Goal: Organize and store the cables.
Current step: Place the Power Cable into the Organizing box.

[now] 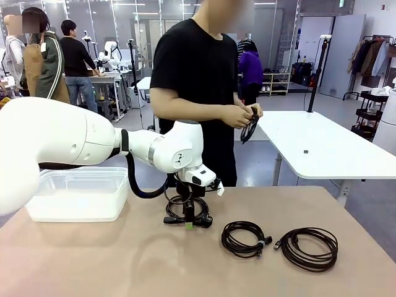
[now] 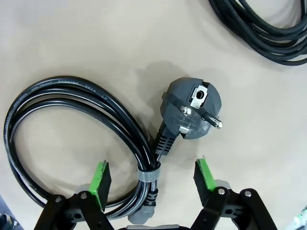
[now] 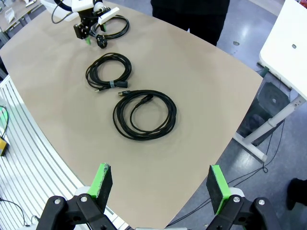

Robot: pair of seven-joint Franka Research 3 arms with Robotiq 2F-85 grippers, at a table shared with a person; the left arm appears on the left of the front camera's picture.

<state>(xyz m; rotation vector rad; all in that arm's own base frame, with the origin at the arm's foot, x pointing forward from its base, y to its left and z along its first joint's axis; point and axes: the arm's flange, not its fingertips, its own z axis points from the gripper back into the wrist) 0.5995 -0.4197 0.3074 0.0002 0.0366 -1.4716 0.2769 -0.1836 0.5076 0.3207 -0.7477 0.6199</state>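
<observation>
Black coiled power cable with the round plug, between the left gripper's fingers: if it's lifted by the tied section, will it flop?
Probably holds its loop: the grey tie binds the strands of the black coiled power cable together. The round dark plug sits free beyond the tie, so it would likely dangle and swing.

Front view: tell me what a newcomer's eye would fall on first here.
The left gripper hangs low over the tan table, its jaws apart on either side of the tied bundle of a coiled black cable with a round plug. To its right lie a smaller coil and a larger coil. Behind the table, the person's hands hold another cable.
</observation>
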